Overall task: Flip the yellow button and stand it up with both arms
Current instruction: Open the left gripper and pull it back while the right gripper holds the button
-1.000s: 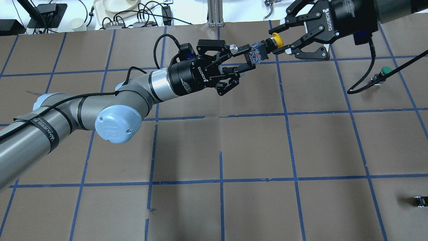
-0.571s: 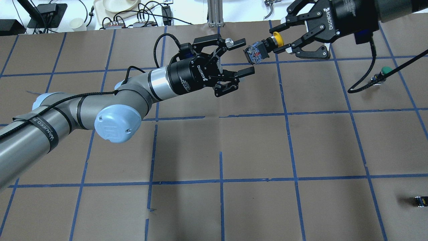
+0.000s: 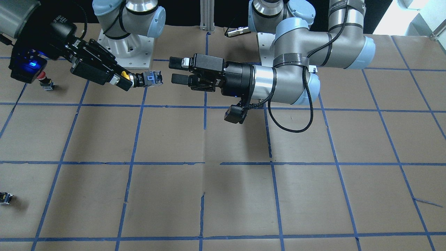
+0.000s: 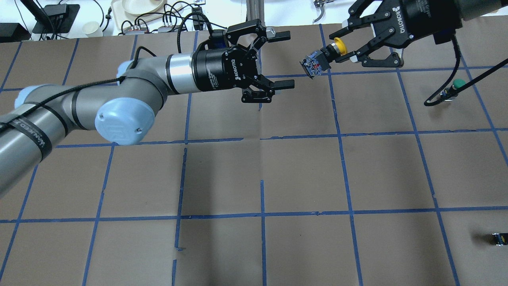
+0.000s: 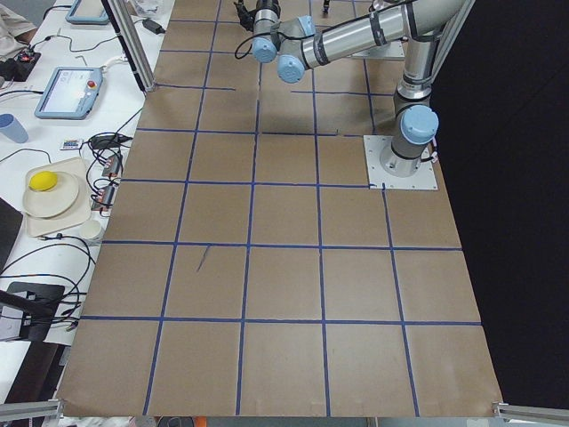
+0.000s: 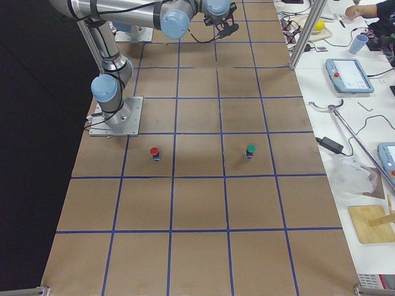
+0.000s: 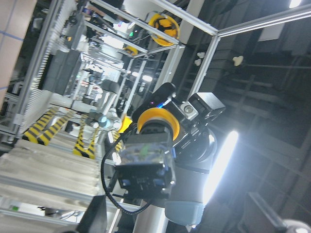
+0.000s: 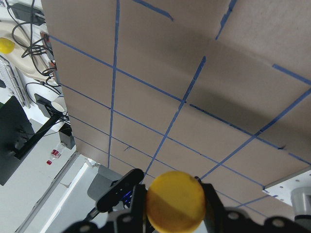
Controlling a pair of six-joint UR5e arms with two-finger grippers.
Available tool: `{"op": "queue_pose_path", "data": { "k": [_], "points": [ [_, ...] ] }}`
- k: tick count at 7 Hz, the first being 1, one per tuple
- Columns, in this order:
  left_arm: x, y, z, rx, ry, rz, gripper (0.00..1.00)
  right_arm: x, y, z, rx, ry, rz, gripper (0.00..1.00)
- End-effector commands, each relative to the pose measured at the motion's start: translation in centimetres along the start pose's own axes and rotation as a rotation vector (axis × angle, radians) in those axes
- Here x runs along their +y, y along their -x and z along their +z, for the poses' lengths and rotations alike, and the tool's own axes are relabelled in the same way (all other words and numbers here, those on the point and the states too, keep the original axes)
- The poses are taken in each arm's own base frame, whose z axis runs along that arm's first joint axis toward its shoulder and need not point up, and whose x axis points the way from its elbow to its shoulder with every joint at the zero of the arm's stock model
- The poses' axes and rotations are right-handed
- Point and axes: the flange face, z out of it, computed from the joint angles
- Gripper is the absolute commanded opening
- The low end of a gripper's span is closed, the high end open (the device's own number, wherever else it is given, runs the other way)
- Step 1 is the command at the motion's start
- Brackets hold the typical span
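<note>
The yellow button (image 4: 318, 60) hangs in the air, lying sideways, its grey-blue body pointing at my left gripper. My right gripper (image 4: 340, 49) is shut on its neck just under the yellow cap. In the front-facing view the button (image 3: 144, 78) sticks out of the right gripper (image 3: 122, 79). My left gripper (image 4: 281, 59) is open and empty, a short gap from the button's body, and it also shows in the front-facing view (image 3: 176, 71). The left wrist view looks at the button (image 7: 148, 155) end-on. The right wrist view shows the yellow cap (image 8: 175, 201) between the fingers.
A green-capped button (image 4: 456, 85) stands on the brown papered table (image 4: 301, 174) at the right, and a red-capped one (image 6: 154, 152) stands near the right arm's base. In the top view only the red-capped one's small dark body shows (image 4: 498, 238), at the right edge.
My left gripper let go of the button's body, opened and drew back to the left. My right gripper kept hold of the button and shifted slightly right.
</note>
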Motion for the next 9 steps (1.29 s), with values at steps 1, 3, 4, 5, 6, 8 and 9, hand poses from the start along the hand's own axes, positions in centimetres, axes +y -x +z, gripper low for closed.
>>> {"op": "queue_pose_path", "data": {
  "k": [1,3,4,5,6,8,9],
  "points": [
    [-0.1,-7.6,-1.4,-0.349,-0.111,0.024,1.00,-1.0,-0.9,-0.7,0.134,-0.125,-0.314,0.38],
    [1.4,-12.8,-2.7,-0.668,-0.275,0.038,1.00,-2.2,-2.6,-1.1,0.349,-0.170,-0.790,0.37],
    [2.1,-13.3,-3.8,-0.819,-0.328,0.040,1.00,-3.0,-3.3,-1.3,0.460,-0.168,-0.972,0.36],
    [3.3,-12.2,-5.0,-0.982,-0.371,0.024,1.00,-4.1,-4.1,-1.7,0.544,-0.155,-1.096,0.36],
    [4.2,-11.9,-7.0,-1.159,-0.381,0.079,1.00,-6.3,-4.9,-3.0,0.598,-0.168,-1.235,0.36],
    [5.5,-12.4,-10.5,-1.478,-0.304,0.216,1.00,-11.3,-8.1,-5.5,0.636,-0.132,-1.470,0.36],
    [6.4,-12.9,-11.0,-1.498,-0.274,0.250,1.00,-14.4,-10.8,-6.7,0.630,-0.116,-1.512,0.36]
  ]
}}
